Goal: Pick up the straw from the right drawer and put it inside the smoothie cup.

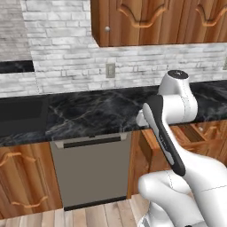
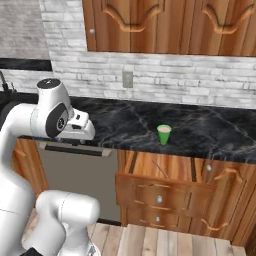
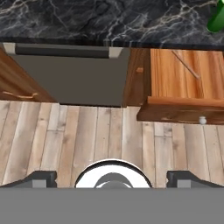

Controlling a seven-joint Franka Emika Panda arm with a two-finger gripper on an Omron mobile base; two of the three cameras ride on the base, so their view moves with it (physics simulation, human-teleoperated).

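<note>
The drawer point(image 3: 186, 81) stands pulled open below the counter point(image 2: 150, 125); the straw point(image 3: 185, 64) lies slantwise inside it, on the light wood; the cup point(image 2: 163, 134) stands upright on the counter above the drawer; the gripper point(image 3: 113, 178), fingers set wide and holding nothing, hangs well apart from the drawer, over the floor point(image 3: 65, 135).

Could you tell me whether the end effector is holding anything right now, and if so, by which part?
Nothing is held: the end effector is open, and the straw lies in the open drawer.
</note>
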